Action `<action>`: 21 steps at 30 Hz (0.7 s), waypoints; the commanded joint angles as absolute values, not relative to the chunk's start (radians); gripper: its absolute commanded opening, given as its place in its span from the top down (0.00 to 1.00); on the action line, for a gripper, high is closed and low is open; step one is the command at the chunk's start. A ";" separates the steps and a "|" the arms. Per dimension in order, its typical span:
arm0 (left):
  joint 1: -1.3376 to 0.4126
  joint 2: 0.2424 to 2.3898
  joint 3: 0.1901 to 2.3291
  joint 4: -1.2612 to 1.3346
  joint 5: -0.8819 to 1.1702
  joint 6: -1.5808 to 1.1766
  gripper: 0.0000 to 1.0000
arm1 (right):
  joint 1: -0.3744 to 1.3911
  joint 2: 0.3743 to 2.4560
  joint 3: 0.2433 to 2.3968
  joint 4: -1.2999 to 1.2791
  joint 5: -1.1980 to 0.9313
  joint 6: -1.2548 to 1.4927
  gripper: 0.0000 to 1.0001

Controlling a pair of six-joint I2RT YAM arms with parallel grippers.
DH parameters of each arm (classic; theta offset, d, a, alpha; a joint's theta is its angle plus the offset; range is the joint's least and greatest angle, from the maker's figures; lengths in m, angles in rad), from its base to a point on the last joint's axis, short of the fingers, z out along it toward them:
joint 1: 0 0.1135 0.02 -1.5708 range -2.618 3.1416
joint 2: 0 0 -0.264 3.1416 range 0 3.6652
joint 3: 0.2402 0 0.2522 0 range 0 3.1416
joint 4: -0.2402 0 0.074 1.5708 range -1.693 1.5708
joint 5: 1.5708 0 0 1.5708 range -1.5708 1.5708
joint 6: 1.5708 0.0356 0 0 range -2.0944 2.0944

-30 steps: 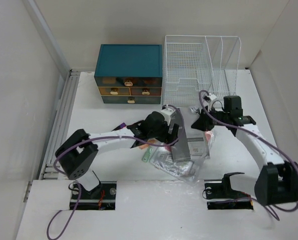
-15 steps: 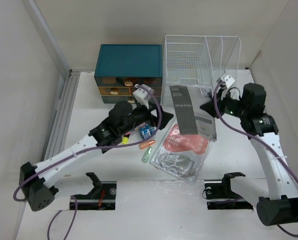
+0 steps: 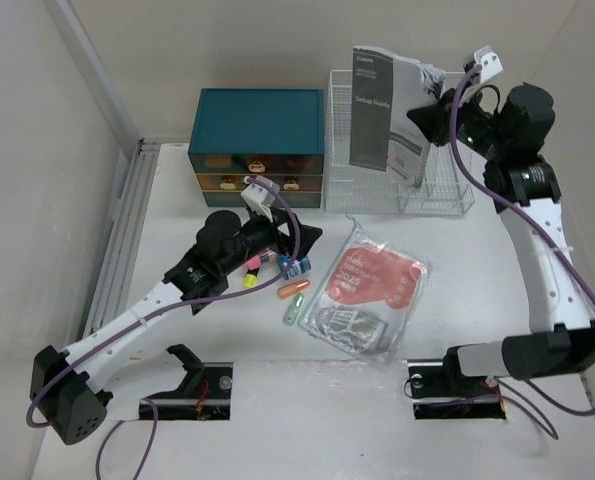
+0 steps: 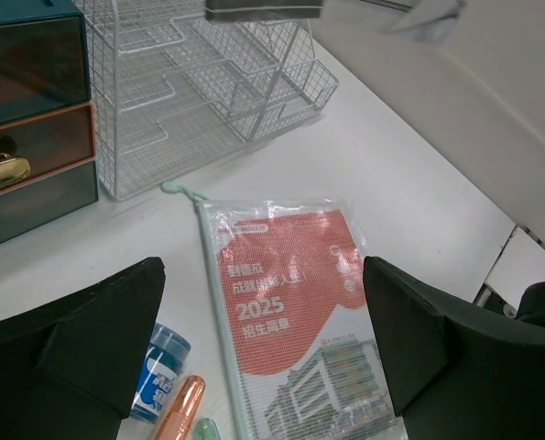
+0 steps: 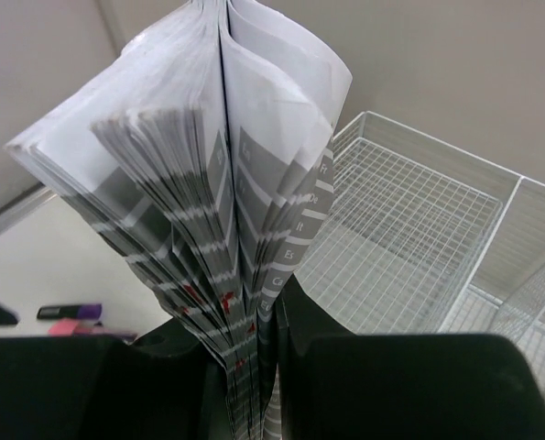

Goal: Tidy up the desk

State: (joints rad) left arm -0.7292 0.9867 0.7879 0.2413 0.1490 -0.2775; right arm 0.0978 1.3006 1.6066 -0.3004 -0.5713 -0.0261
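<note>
The white desk holds a clear mesh pouch with a red "2025" brochure inside. My right gripper is shut on the right edge of a grey and white booklet. It holds the booklet upright, high over the white wire rack. In the right wrist view the booklet's pages fan out above my right gripper. My left gripper is open and empty, just left of the pouch. In the left wrist view the left gripper hangs above the pouch.
A teal drawer chest stands at the back, left of the rack. Small items lie left of the pouch: a blue bottle, an orange pen, a green pen, a yellow highlighter. Pale walls enclose the desk.
My right gripper has lifted the booklet from the desk middle up and back, over the wire rack. My left arm has risen and shifted slightly back and left.
</note>
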 commanded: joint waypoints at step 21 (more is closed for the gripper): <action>-0.701 1.014 0.802 0.291 0.213 -0.244 0.12 | 0.035 1.887 2.063 0.000 -0.614 0.230 1.00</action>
